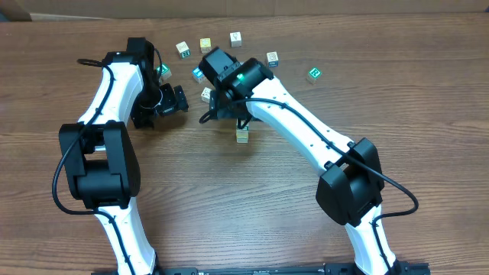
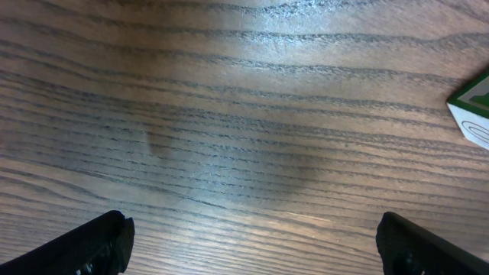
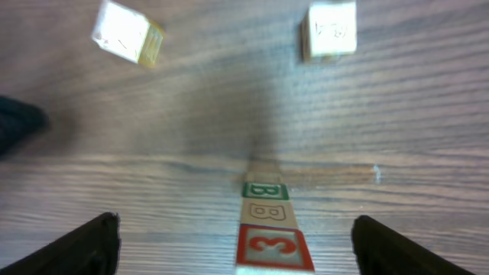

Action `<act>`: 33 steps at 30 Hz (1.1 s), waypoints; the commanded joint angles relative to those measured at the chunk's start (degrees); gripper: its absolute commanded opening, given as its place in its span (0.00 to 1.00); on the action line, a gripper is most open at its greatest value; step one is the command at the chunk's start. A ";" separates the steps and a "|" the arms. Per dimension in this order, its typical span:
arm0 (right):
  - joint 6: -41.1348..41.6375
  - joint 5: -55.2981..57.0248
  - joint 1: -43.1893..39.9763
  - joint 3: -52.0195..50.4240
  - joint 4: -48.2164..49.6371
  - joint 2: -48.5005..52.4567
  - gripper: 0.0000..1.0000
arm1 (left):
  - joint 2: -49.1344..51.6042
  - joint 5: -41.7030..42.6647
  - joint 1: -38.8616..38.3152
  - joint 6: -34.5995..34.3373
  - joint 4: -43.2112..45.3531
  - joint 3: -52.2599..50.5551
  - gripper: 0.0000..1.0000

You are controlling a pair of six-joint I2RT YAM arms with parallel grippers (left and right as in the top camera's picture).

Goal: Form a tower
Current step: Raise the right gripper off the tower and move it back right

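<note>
Your right pincer (image 3: 237,246) is spread wide around the tower (image 3: 266,229); your left pincer (image 2: 256,244) is spread over bare counter (image 2: 229,114).
Nearest you in the right wrist view, the tower stands between the open tips, touching neither. It is one cube wide, with a red 3 face uppermost and two B faces below; probably three cubes, though blur hides the base. Beyond it lie a tilted cube (image 3: 126,32) far left and a pale cube (image 3: 330,29) far right. A green-edged cube (image 2: 474,111) sits at the left wrist view's right edge.
</note>
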 commanded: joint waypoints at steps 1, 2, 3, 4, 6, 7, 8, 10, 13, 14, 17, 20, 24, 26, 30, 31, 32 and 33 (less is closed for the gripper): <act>-1.46 4.94 0.20 6.23 -2.19 -2.40 1.00 | -1.11 -0.52 -0.11 0.22 0.04 1.16 1.00; -1.51 5.60 0.20 7.76 -3.04 -2.40 1.00 | -1.11 -0.50 -0.11 0.22 0.04 1.16 1.00; -1.70 5.84 0.15 8.74 -3.58 -2.40 1.00 | -1.11 -0.52 -0.11 0.22 0.07 1.16 1.00; -1.90 5.92 0.07 9.79 -4.22 -2.40 1.00 | -1.11 -0.52 -0.11 0.22 0.07 1.16 1.00; -1.90 5.92 -0.52 11.52 -5.95 -2.40 1.00 | -1.11 -0.50 -0.13 0.22 0.07 1.16 1.00; -1.88 5.92 -1.60 13.05 -7.93 -2.40 1.00 | -1.11 -0.50 -0.11 0.22 0.07 1.14 1.00; -1.88 5.90 -2.36 13.77 -8.92 -2.40 1.00 | -1.11 -0.52 -0.11 0.22 0.07 1.16 1.00; -1.86 5.88 -4.63 15.43 -11.08 -2.40 1.00 | -1.11 -0.52 -0.11 0.22 0.07 1.14 1.00; -1.88 3.98 -8.87 16.68 -13.77 -2.40 1.00 | -1.11 -0.50 -0.11 0.22 0.09 1.16 1.00; -1.88 2.82 -10.25 16.68 -14.62 -2.40 1.00 | -1.11 -0.52 -0.13 0.22 0.07 1.16 1.00; -1.88 -0.72 -14.47 16.52 -17.40 -2.40 1.00 | -1.11 -0.50 -0.13 0.22 0.07 1.16 1.00; -1.92 -1.18 -17.64 16.52 -19.39 -2.40 0.73 | -1.11 -0.50 -0.11 0.22 0.07 1.16 1.00; -3.82 -1.20 -20.96 16.50 -20.85 -2.40 0.04 | -1.11 -0.50 -0.11 0.22 0.09 1.16 1.00; -4.72 -1.20 -22.88 16.50 -22.21 -2.40 0.04 | -1.11 -0.52 -0.11 0.22 0.07 1.16 1.00; -4.76 -1.20 -23.98 16.48 -23.23 -2.40 0.04 | -1.11 -0.50 -0.17 0.22 0.07 1.14 1.00; -4.92 -1.18 -24.09 16.48 -23.37 -2.40 0.04 | -1.11 -0.50 -0.17 0.22 0.07 1.16 1.00; -4.94 -1.14 -24.17 16.48 -23.43 -2.40 0.04 | -1.11 -0.50 -0.17 0.22 0.07 1.16 1.00; -4.94 -1.16 -24.24 16.48 -23.43 -2.40 0.04 | -1.11 -0.52 -0.15 0.22 0.09 1.14 1.00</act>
